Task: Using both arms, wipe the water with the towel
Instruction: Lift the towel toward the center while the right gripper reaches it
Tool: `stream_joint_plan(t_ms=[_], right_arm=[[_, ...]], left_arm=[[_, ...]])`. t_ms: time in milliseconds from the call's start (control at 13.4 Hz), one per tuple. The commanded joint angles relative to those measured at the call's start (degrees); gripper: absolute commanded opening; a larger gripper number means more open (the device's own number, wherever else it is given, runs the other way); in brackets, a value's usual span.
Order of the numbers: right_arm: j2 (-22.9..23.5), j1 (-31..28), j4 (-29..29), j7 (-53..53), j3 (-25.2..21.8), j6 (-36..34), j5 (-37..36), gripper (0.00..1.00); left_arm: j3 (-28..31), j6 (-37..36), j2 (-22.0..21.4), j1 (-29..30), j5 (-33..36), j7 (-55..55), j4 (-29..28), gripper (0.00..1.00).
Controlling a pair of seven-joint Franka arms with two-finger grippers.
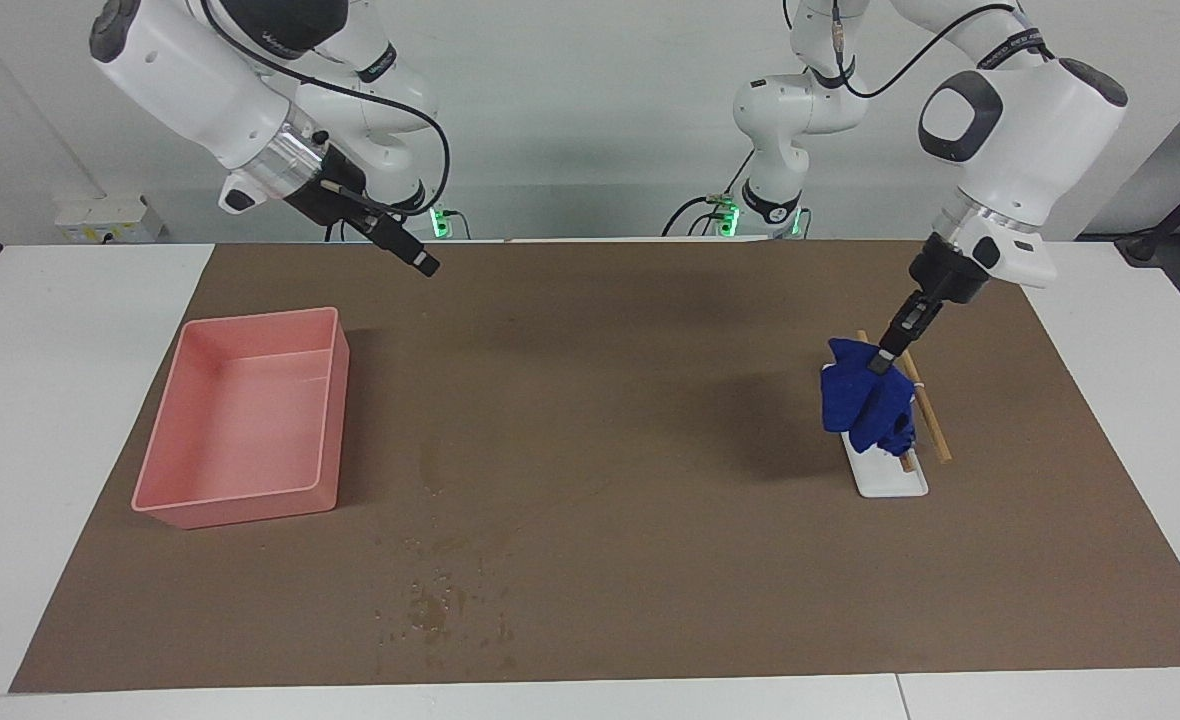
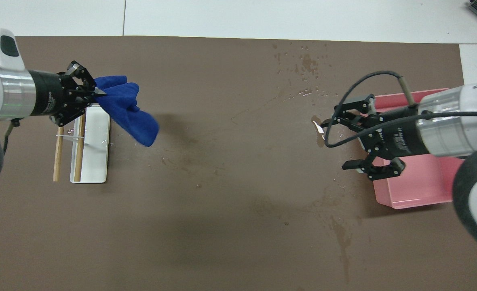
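The left gripper (image 1: 883, 360) is up in the air over the white tray (image 1: 890, 482), at the left arm's end of the brown mat (image 1: 590, 420). Its fingertips are pressed together on a top corner of the towel (image 1: 862, 397), pinching the fabric. The towel is deep blue and hangs bunched from that pinch. In the facing view its lower folds come down in front of the tray; whether they touch the tray cannot be told. In the overhead view the towel (image 2: 127, 109) spreads from the left gripper (image 2: 97, 93) out past the tray's (image 2: 95, 161) edge, over bare mat.

The tray lies flat on the mat. Two wooden sticks (image 1: 925, 415) lie side by side along it, one on the tray and one just beside it, on the edge toward the left arm's end.

The water (image 1: 440, 605) is a patch of dark specks and droplets on the mat, farther from the robots than the tray and well apart from it, toward the right arm's end of the table. In the overhead view more wet streaks and one small puddle (image 2: 318, 131) show between the tray and the pink bin (image 2: 422, 186).

The pink bin (image 1: 245, 420) stands on the mat, well apart from the tray, at the right arm's end.

The right gripper (image 2: 349, 143) is raised, its fingers (image 2: 351, 165) spread wide and holding nothing. In the overhead view it covers the bin's edge that faces the tray.
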Motion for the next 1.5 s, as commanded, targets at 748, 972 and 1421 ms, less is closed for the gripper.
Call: stream_joint_plan(t_ms=[748, 972, 1421], right_arm=[[1.4, 13.7, -8.2, 23.3, -0.1, 26.3, 10.5, 1.0], [2.2, 13.8, -7.3, 21.9, -0.1, 28.5, 10.3, 1.0], [2.3, 13.7, -7.1, 15.6, -0.1, 29.5, 10.1, 1.0]], left_arm=[[-0.1, 1.1, -0.2, -18.4, -4.0, -52.7, 1.2, 0.0], [-0.2, 0.3, -0.9, -21.1, -5.1, -54.4, 0.4, 0.0], [-1.5, -1.5, -3.1, -22.3, -8.8, -54.1, 1.0, 0.0]])
